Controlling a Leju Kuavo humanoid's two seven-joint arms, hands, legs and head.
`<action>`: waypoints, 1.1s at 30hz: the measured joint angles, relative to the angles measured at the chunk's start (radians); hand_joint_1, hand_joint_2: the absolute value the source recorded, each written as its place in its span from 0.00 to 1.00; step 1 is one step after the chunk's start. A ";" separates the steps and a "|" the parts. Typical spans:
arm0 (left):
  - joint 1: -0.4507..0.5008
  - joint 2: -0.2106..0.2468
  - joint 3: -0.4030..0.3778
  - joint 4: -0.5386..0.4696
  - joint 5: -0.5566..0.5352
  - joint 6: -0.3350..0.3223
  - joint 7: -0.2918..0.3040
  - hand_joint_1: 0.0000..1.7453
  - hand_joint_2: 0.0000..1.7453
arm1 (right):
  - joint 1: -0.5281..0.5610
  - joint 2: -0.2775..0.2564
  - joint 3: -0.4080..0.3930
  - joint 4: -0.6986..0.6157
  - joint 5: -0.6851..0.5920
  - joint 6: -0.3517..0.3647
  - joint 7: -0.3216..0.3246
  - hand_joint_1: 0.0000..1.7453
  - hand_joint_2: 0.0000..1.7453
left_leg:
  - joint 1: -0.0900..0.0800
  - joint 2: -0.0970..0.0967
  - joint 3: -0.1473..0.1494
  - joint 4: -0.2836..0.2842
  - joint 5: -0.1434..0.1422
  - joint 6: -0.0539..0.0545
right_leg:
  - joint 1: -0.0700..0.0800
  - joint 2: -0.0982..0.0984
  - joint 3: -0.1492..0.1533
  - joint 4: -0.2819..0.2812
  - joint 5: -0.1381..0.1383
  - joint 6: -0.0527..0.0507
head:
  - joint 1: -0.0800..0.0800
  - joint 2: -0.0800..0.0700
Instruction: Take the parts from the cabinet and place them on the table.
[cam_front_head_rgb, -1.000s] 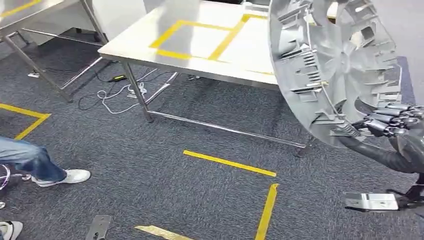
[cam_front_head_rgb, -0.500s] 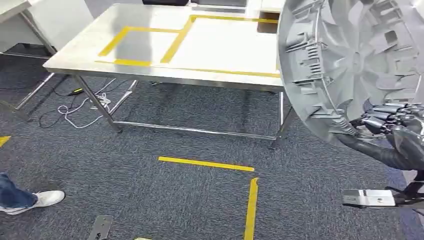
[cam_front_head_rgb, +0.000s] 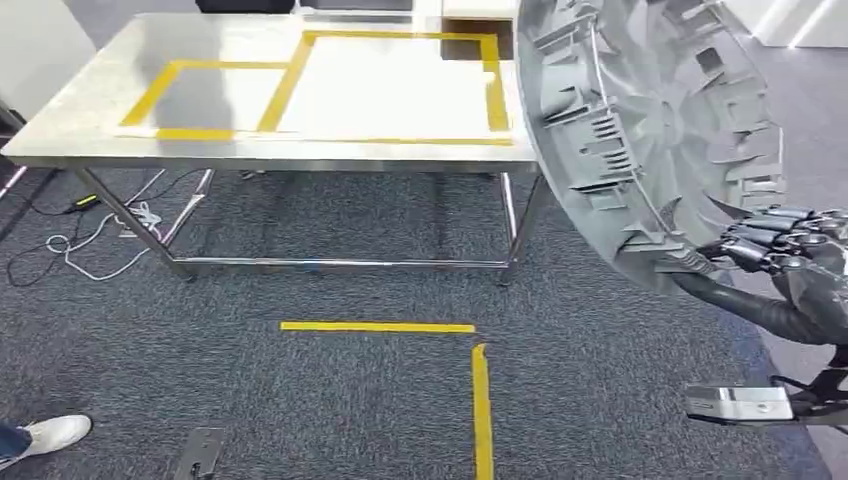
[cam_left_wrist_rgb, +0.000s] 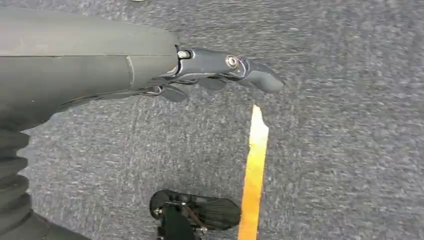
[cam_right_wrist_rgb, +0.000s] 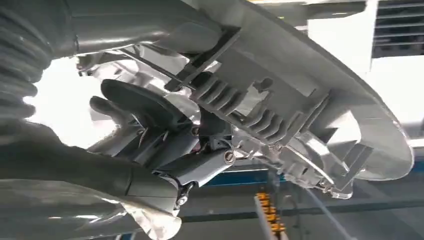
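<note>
The view has swung to face the table (cam_front_head_rgb: 90, 120) squarely.

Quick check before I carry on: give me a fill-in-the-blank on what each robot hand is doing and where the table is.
The large grey wheel cover is held by the ____ robot hand.
The left robot hand holds ____.
The tape squares on the steel table are ____ in colour.
The wheel cover is not yet on the ____.

Missing words: right; nothing; yellow; table

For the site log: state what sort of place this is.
Probably an indoor robot test area or workshop: a steel table marked with yellow tape squares, taped floor lines on grey carpet, loose cables.
</note>
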 joint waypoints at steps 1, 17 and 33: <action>0.000 0.000 0.000 0.000 0.000 0.000 0.000 0.00 1.00 | -0.002 0.000 0.000 0.000 0.004 0.001 -0.008 1.00 1.00 | -0.001 0.004 -0.002 0.000 0.000 -0.004 | -0.004 0.013 -0.006 0.001 0.004 -0.015 | -0.006 0.000; -0.005 0.008 -0.030 0.000 -0.016 -0.064 -0.062 0.00 1.00 | -0.032 0.006 0.041 0.011 0.065 0.000 -0.011 1.00 1.00 | -0.004 -0.073 -0.020 0.011 0.008 0.005 | 0.005 0.081 -0.011 0.004 0.003 -0.041 | -0.016 0.000; -0.001 0.007 -0.037 0.000 -0.013 -0.042 -0.053 0.00 1.00 | -0.013 0.007 0.061 0.026 0.106 -0.022 -0.004 1.00 1.00 | 0.001 -0.072 -0.012 0.003 0.011 -0.005 | -0.007 0.067 -0.008 0.008 -0.005 -0.020 | -0.013 0.000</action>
